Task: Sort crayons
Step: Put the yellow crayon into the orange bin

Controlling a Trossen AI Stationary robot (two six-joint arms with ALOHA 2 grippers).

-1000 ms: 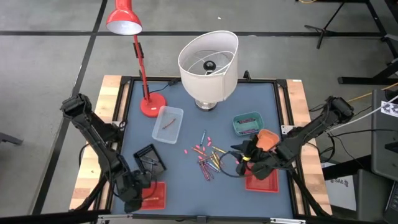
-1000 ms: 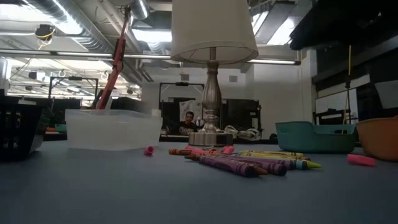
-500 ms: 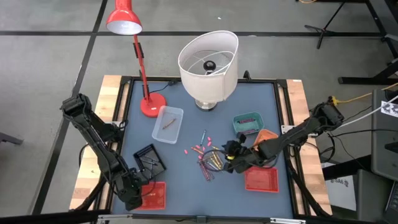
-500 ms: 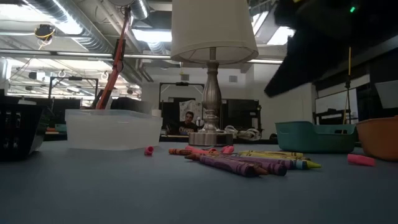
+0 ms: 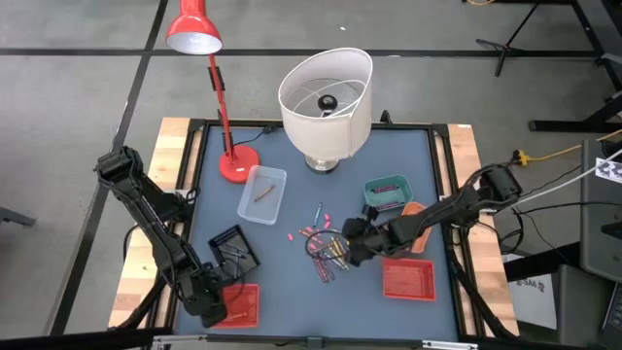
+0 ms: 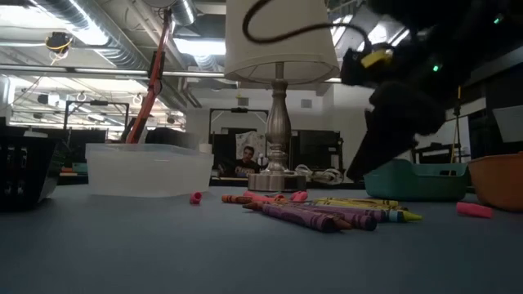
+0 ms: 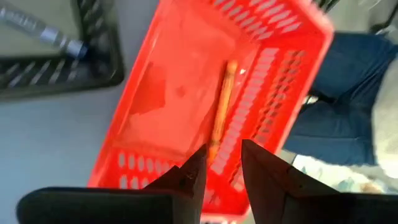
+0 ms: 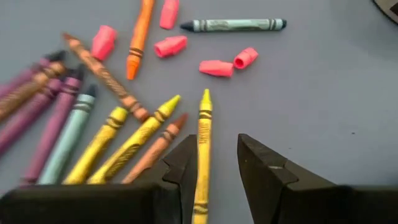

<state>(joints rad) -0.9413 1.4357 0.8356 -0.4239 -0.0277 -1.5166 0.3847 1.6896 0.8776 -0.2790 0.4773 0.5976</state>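
Note:
The crayons (image 5: 326,251) lie loose in a pile at the table's middle: purple, yellow, orange, a grey-green one and short pink pieces (image 8: 217,67). They also show in the low view (image 6: 323,214). My right gripper (image 5: 348,249) hangs open over the pile's right side. Its fingers stand on either side of a yellow crayon (image 8: 203,140) that lies on the table. My left gripper (image 7: 221,177) is open and empty above the left red basket (image 5: 241,303), which holds one orange crayon (image 7: 222,106).
A white shaded lamp (image 5: 326,97) and a red desk lamp (image 5: 238,163) stand at the back. A clear bin (image 5: 262,192), a black basket (image 5: 233,248), a teal tray (image 5: 387,192), an orange bowl (image 5: 418,216) and a second red tray (image 5: 408,280) ring the pile.
My right gripper has come down, and now hangs over the crayon pile. In the low view it has come down from the upper right. The crayons lie as before.

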